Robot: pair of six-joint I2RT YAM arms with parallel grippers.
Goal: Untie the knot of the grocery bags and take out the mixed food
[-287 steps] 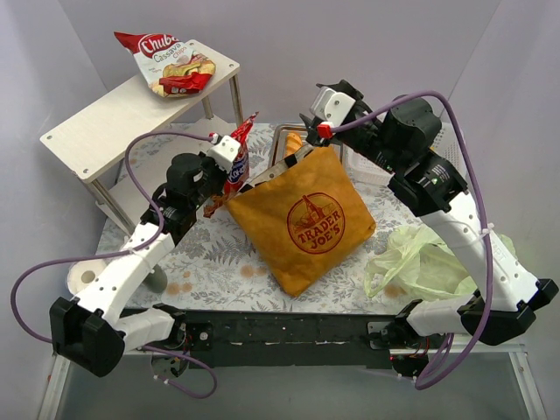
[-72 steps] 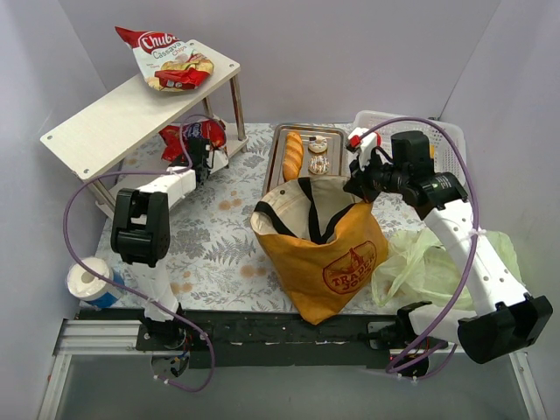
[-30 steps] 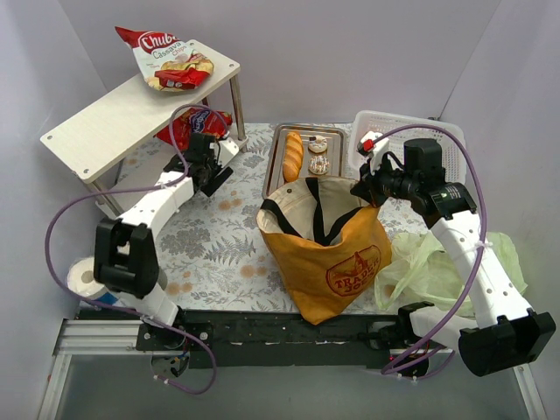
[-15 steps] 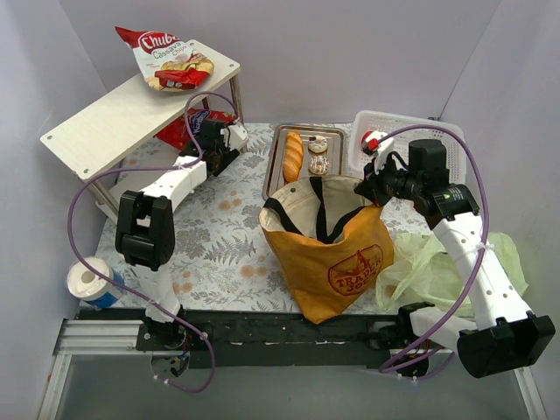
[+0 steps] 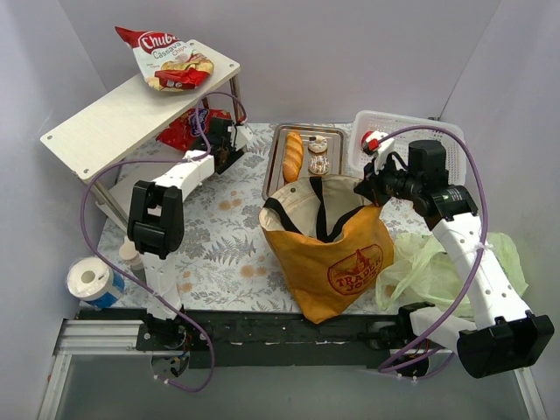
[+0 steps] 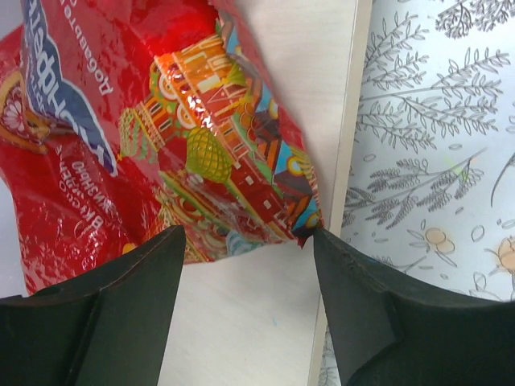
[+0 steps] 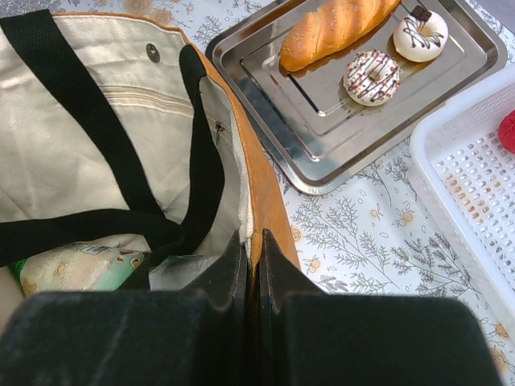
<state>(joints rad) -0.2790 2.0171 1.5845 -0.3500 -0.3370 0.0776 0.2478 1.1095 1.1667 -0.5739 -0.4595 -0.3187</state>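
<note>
The mustard-orange tote (image 5: 337,254) stands open mid-table, and my right gripper (image 5: 367,186) is shut on its right rim (image 7: 261,185), holding the mouth open. A green packet (image 7: 72,269) lies inside among the black handles. The pale green plastic bag (image 5: 455,258) lies crumpled at the right. A red snack packet (image 6: 161,121) rests on the rack's low wooden board (image 6: 241,322). My left gripper (image 6: 248,233) hovers at its near edge, open with nothing between the fingers. A baguette (image 5: 293,155) and two donuts (image 5: 318,155) lie on the metal tray (image 7: 322,153).
A white mesh basket (image 5: 437,140) at the back right holds a red apple (image 5: 374,140). The wooden rack (image 5: 105,114) at the back left carries a red-white chips packet (image 5: 171,61). A paper roll (image 5: 87,280) and a small bottle (image 5: 131,254) stand near left.
My left gripper has moved down, its jaws opening, with the red packet left on the low board. The right gripper has moved down, and the tote now stands upright.
</note>
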